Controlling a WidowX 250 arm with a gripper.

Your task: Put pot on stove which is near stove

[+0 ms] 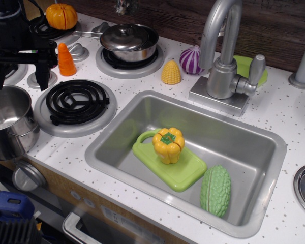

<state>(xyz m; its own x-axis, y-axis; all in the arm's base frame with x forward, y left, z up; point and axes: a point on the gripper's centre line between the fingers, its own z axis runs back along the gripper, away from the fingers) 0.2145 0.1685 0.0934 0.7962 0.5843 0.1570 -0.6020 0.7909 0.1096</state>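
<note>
Reach phase, nothing grasped yet. Gripper [20, 71] hangs open and empty above pot [7, 122], which sits at nine o'clock of stove [76, 104]. Next: descend, close on rim, lift, carry toward three o'clock.

A single view looks down at an angle from the front of the white speckled tabletop [274, 109], close in, facing the dark wooden back wall [157, 15], with the grey steel sink [254, 147] central.

Yellow pepper [168, 144] on cutting board [182, 173]
</note>
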